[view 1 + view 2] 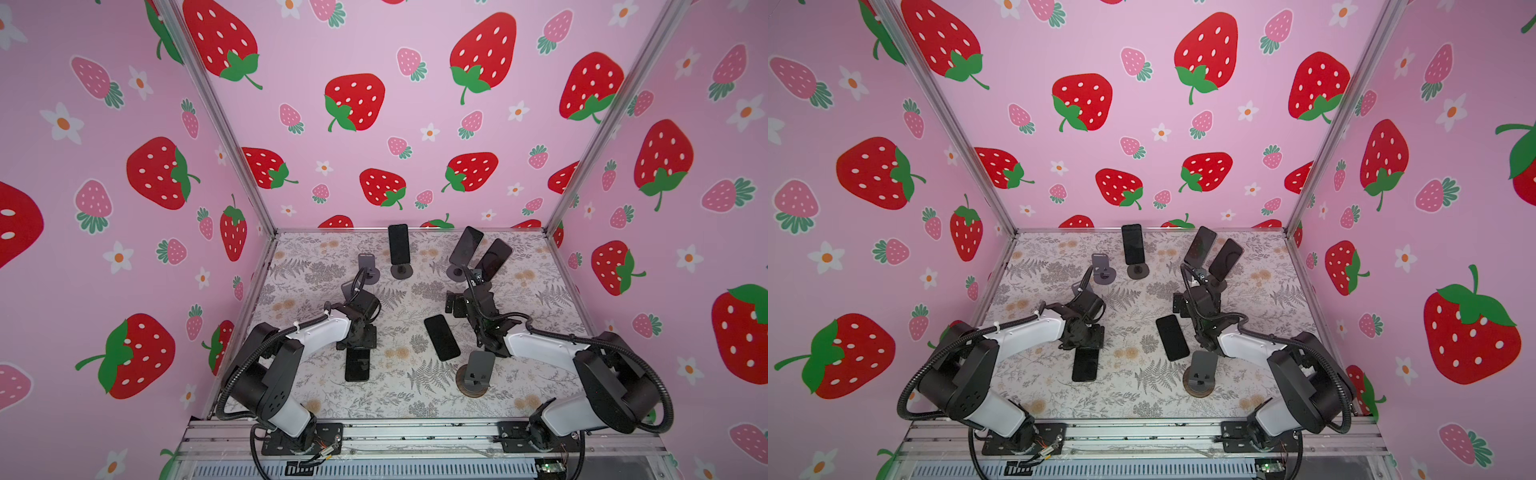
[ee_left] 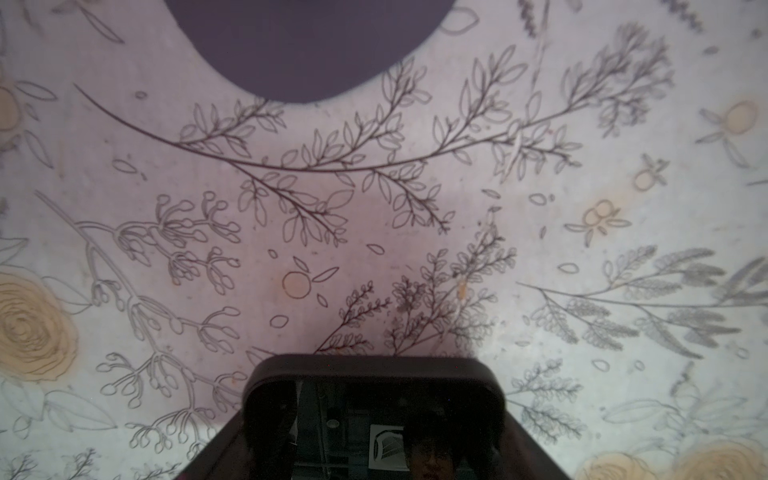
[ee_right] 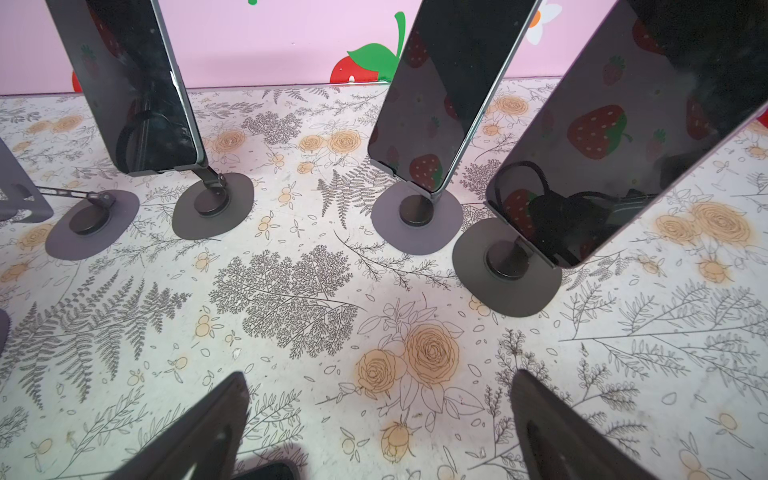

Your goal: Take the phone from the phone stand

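Placement seems our step: left gripper (image 1: pixel 357 343) clasps a phone (image 1: pixel 357 368) low at the desk (image 1: pixel 415 399), left of its middle, so we must release it, while right gripper (image 3: pixel 380 376), jaws wide and empty, faces three docked phones (image 3: pixel 432 83) by the far edge.

Left gripper (image 1: pixel 356 345) low, jaws mostly open; right gripper (image 3: pixel 380 374) wide open.

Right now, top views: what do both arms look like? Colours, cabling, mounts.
A matched pair. The left arm and right arm have white link shells and black joint housings. Black corrugated conduit loops along each, and a white zip tie cinches the left one. The left gripper and right gripper are black, with dark wedge-shaped jaws. Black base plates bolt to an aluminium rail.
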Robot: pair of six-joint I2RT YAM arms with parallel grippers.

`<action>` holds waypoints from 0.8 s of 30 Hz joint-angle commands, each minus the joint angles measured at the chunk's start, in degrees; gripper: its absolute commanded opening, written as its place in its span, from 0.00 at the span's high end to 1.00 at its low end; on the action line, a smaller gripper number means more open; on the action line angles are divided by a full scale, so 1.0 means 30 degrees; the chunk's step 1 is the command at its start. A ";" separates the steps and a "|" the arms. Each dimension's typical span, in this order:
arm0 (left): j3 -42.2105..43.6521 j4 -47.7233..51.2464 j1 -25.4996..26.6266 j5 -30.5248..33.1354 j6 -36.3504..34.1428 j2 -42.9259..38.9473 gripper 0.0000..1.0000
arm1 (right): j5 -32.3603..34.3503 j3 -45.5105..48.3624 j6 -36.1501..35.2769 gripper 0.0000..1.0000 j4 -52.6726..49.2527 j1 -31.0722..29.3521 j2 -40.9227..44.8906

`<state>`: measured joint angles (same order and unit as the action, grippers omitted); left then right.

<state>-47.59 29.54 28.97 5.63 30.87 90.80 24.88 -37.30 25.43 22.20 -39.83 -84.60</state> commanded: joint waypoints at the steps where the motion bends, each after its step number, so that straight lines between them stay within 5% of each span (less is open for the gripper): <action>1: 0.0783 -0.0085 -0.0092 -0.0773 0.0323 0.1108 0.24 | 0.0203 -0.0045 -0.0012 0.00 0.0133 0.0095 0.0015; 15: 0.0923 -0.0445 -0.0078 -0.0909 0.0195 0.0422 0.22 | 0.0081 0.0029 0.0048 0.00 0.0208 0.0153 -0.0036; 24: 0.1337 -0.0850 -0.0093 -0.0998 0.0314 0.0128 0.21 | -0.1862 0.1141 -0.0449 0.00 0.2350 0.0167 0.0823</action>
<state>-46.30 27.92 28.97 5.93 31.14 89.60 20.93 -34.81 24.73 26.24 -39.57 -83.92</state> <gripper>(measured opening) 0.789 0.996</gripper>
